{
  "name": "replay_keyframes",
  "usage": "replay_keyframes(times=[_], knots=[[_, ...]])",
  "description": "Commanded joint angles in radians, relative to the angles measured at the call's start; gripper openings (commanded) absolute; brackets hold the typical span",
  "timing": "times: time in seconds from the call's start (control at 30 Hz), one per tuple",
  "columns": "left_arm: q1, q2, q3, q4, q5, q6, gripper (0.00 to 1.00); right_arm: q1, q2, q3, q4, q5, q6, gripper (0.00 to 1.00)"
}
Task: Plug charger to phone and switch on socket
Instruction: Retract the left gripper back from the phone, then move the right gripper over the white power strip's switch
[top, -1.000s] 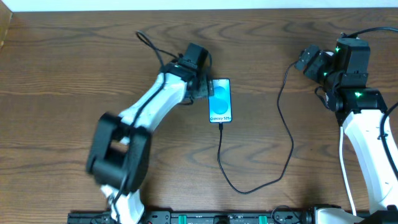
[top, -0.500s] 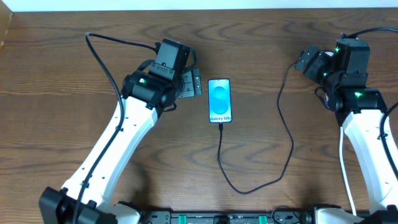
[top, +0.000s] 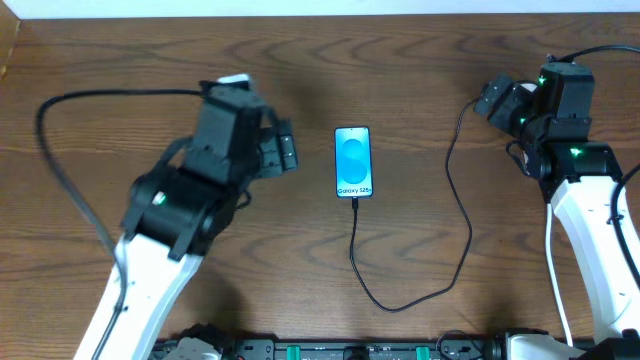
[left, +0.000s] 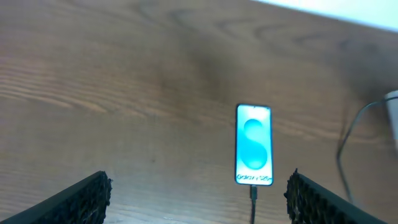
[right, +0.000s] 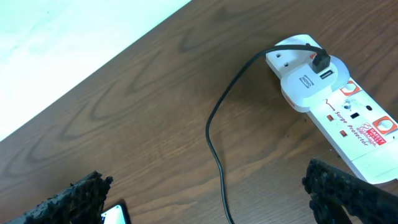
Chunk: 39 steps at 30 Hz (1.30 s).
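The socket (right: 348, 124) lies well below the right fingers (right: 354, 193), which stand apart; its long axis slants toward them. The left fingers (left: 74, 199), also apart, face the phone (top: 353, 160) mid-tabletop, where the charger (right: 209, 134) seems already plugged in.

Robotics lab bench: two white-and-black robot arms (top: 170, 215) rise from the frame's lower edge over a brown wood-grain table (top: 420, 80), white wall (top: 320, 7) along the top

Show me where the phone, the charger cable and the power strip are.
phone (top: 354, 162): overhead, screen middle.
charger cable (top: 353, 228): overhead, stretch below phone.
power strip (right: 354, 121): right wrist, white top face.
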Motion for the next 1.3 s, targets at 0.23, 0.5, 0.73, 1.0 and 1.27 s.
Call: replay_keyframes(times=[0.23,0.5,0.73,1.0,1.27], knots=[[0.008,-0.041,0.006,-0.026,-0.02,0.016,0.9,-0.003,-0.005,0.006,-0.002,0.002,-0.014,0.99],[0.008,-0.028,0.006,-0.026,-0.02,0.016,0.9,-0.004,-0.005,0.006,0.032,0.001,-0.135,0.99],[0.008,-0.028,0.006,-0.026,-0.02,0.016,0.9,-0.053,-0.005,0.015,0.015,-0.044,-0.209,0.99],[0.008,-0.028,0.006,-0.026,-0.02,0.016,0.9,-0.201,-0.005,0.167,-0.149,-0.166,-0.333,0.99],[0.008,-0.028,0.006,-0.026,-0.02,0.016,0.9,-0.323,0.054,0.377,-0.304,-0.259,-0.404,0.99]])
